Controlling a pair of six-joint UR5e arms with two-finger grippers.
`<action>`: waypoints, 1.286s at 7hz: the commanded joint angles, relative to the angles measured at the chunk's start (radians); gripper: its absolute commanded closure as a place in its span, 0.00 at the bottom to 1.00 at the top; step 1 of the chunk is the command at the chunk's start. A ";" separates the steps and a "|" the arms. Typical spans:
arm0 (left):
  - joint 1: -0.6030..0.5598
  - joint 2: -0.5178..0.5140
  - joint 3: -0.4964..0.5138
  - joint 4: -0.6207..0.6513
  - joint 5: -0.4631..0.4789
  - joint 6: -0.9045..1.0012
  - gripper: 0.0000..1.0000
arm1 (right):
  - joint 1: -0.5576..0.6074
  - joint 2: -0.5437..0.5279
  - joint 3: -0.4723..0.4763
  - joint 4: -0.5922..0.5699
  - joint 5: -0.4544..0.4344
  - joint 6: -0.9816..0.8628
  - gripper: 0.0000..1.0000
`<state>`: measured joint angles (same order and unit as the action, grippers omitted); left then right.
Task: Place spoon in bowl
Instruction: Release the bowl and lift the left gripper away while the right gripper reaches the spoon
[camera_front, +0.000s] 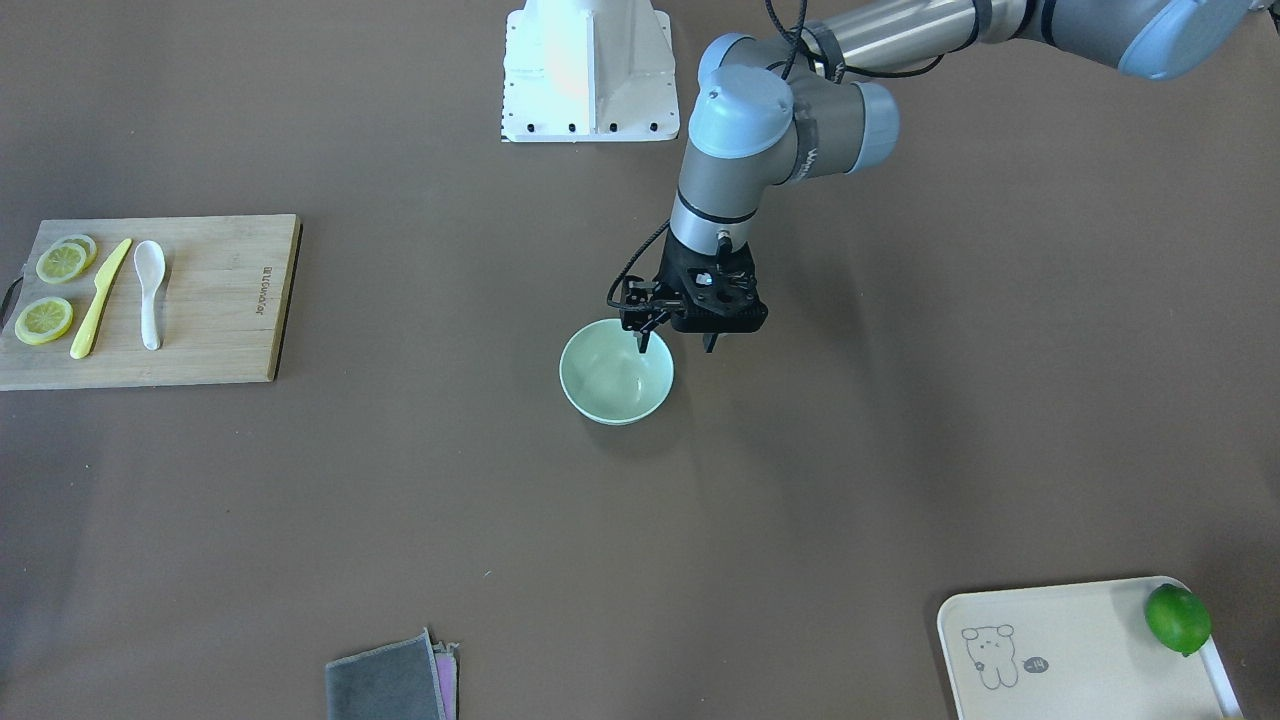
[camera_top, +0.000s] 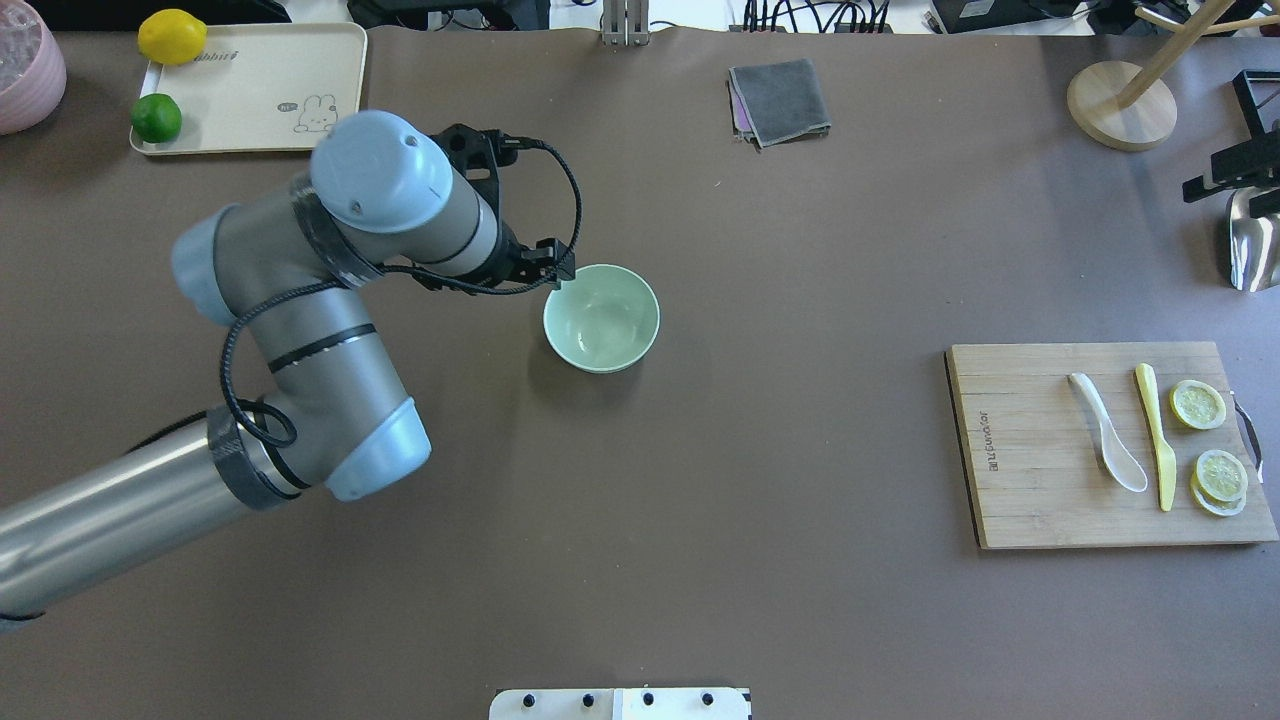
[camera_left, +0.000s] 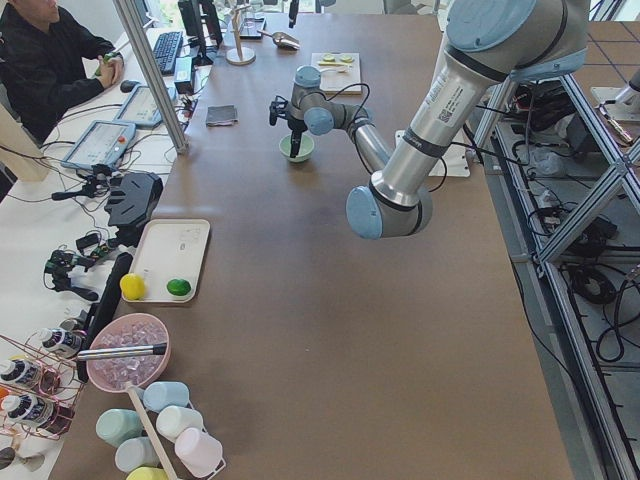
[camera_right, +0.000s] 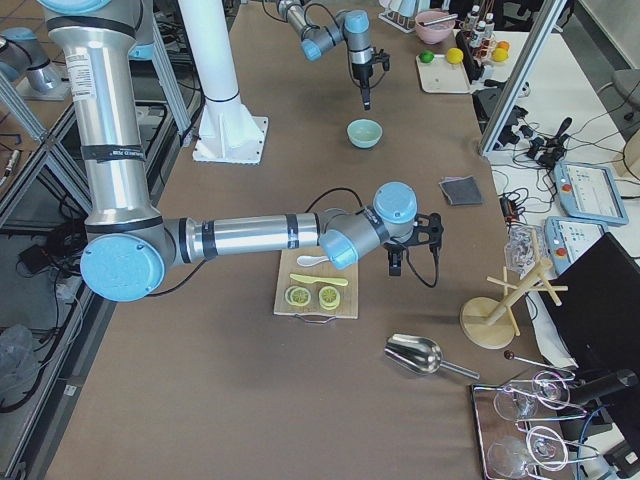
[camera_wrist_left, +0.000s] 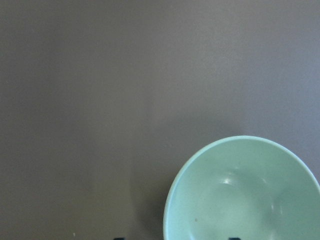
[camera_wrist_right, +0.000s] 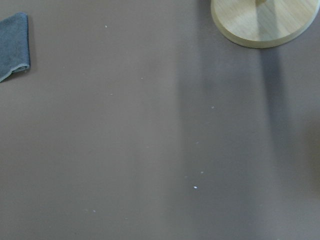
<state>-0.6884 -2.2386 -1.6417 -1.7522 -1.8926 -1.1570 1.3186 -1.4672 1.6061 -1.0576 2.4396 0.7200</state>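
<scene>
Left gripper (camera_front: 676, 347) hung at the bowl (camera_front: 612, 385) rim, fingers spread, nothing held: one finger over the bowl, the other outside it. Spoon (camera_front: 149, 292) lay on the cutting board (camera_front: 215, 300) beside the yellow knife (camera_front: 99, 298), well apart from the bowl. Right gripper (camera_right: 396, 266) sat near the board, fingers spread

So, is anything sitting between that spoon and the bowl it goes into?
Nothing visible. Only bare table lies between the spoon on its board and the bowl; the knife lies on the spoon's far side.
</scene>
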 joint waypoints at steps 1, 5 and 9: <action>-0.181 0.052 -0.024 0.010 -0.114 0.187 0.02 | -0.209 -0.039 0.113 0.001 -0.173 0.180 0.00; -0.252 0.076 -0.033 0.005 -0.115 0.261 0.02 | -0.416 -0.206 0.127 0.110 -0.287 0.173 0.00; -0.252 0.077 -0.035 -0.015 -0.115 0.261 0.02 | -0.449 -0.214 0.126 0.108 -0.317 0.165 0.30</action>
<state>-0.9403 -2.1615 -1.6767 -1.7622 -2.0080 -0.8954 0.8705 -1.6801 1.7296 -0.9496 2.1206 0.8863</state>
